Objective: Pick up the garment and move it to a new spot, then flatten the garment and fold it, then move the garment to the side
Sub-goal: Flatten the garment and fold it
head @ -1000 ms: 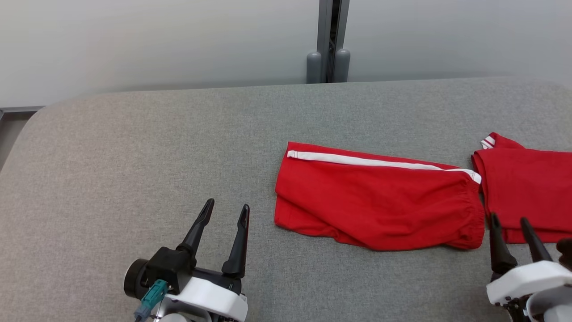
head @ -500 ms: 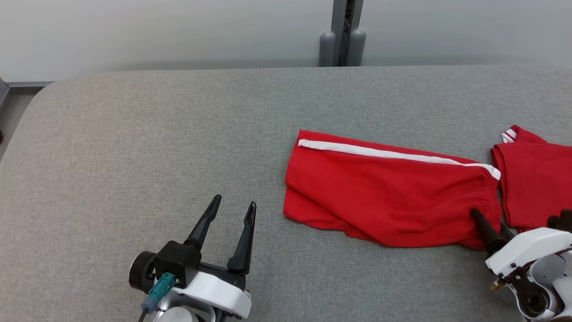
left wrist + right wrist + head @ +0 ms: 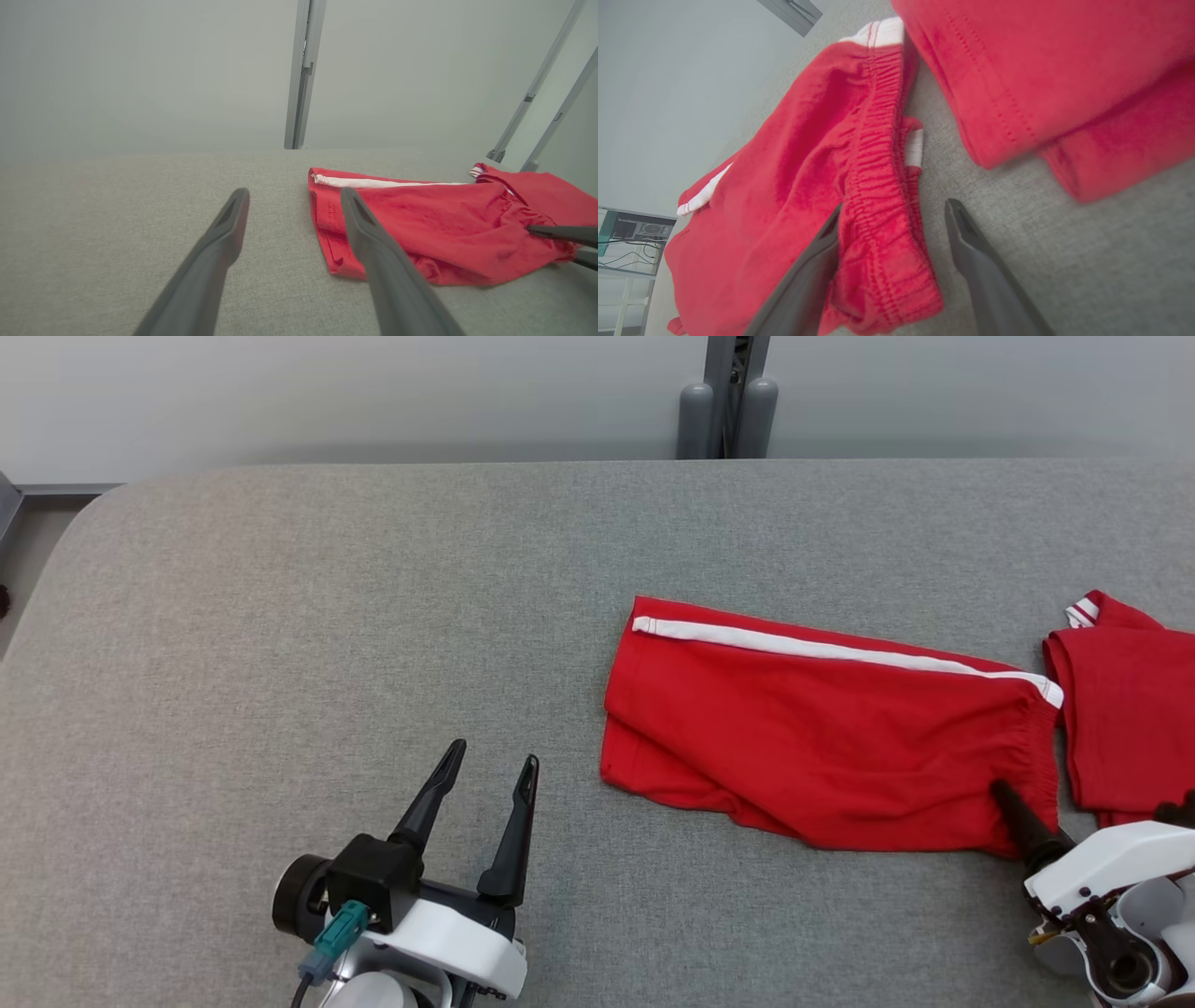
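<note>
Second red garment point(image 3: 1134, 728) runs off the head view's right edge; you can't see its full extent. Right gripper point(image 3: 896, 210): one of the fingers hides its tip behind the shorts' point(image 3: 822, 747) elastic waistband.

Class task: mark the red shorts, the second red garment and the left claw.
red shorts point(image 3: 822, 756), head view, middle of fabric
second red garment point(image 3: 1130, 719), head view, flat front
left claw point(image 3: 494, 753), head view, midway between fingertips

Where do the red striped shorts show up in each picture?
Head view: red shorts right of centre on the grey table.
Left wrist view: red shorts in the right half.
Right wrist view: red shorts left and centre, waistband nearest.
Shared landmark: white side stripe.
</note>
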You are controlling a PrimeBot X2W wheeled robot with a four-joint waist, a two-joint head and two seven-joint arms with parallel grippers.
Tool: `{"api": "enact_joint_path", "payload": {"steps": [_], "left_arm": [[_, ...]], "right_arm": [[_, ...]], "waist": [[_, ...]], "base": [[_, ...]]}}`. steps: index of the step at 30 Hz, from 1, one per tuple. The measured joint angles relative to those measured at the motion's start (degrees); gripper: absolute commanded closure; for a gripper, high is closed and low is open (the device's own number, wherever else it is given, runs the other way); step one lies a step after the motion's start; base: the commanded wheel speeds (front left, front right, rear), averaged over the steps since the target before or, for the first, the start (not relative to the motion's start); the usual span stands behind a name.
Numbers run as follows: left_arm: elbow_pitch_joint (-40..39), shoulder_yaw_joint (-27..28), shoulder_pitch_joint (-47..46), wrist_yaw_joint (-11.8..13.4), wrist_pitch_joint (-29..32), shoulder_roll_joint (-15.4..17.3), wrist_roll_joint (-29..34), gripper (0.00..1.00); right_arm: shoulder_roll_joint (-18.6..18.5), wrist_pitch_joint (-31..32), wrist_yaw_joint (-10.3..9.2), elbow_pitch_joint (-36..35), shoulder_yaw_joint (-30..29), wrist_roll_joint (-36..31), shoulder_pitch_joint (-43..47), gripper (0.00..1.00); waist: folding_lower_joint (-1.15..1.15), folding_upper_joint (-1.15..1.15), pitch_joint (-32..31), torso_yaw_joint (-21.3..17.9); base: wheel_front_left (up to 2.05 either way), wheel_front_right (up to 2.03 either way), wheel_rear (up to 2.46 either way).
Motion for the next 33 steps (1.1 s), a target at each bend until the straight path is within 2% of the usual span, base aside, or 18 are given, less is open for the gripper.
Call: {"api": "enact_joint_path", "payload": {"steps": [19, 29, 30, 31, 32, 33], "left_arm": [[0.0, -0.7, -0.6, 0.0, 0.0, 0.0, 0.1, 0.00], [0.0, -0.9, -1.2, 0.2, 0.0, 0.0, -0.4, 0.00], [0.0, -0.9, -1.2, 0.2, 0.0, 0.0, -0.4, 0.00], [0.1, -0.9, -1.2, 0.3, 0.0, 0.0, -0.4, 0.00], [0.1, -0.9, -1.2, 0.3, 0.0, 0.0, -0.4, 0.00], [0.1, -0.9, -1.2, 0.3, 0.0, 0.0, -0.4, 0.00]], "right_arm": [[-0.8, -1.1, 0.00, 3.8, 6.3, 5.9, -5.0, 0.00], [0.0, -4.7, -0.01, 6.0, 8.7, 7.1, -7.6, 0.00], [0.0, -5.1, -0.01, 6.3, 9.0, 7.1, -7.7, 0.07], [0.0, -5.7, -0.01, 6.7, 9.2, 7.1, -7.9, 0.28], [0.1, -6.2, -0.01, 7.3, 9.5, 7.1, -8.0, 0.58], [0.1, -6.6, -0.01, 8.0, 9.9, 6.9, -8.2, 0.65]], "waist": [[0.00, 0.00, 1.0, 3.2], [0.00, 0.00, 1.7, 4.6], [0.00, 0.00, 1.6, 4.7], [0.00, 0.00, 1.6, 4.7], [0.00, 0.00, 1.5, 4.7], [0.00, 0.00, 1.3, 4.7]], "base": [[0.00, 0.00, 0.00], [0.00, 0.00, 0.00], [0.00, 0.00, 0.00], [0.00, 0.00, 0.00], [0.00, 0.00, 0.00], [0.00, 0.00, 0.00]]}}
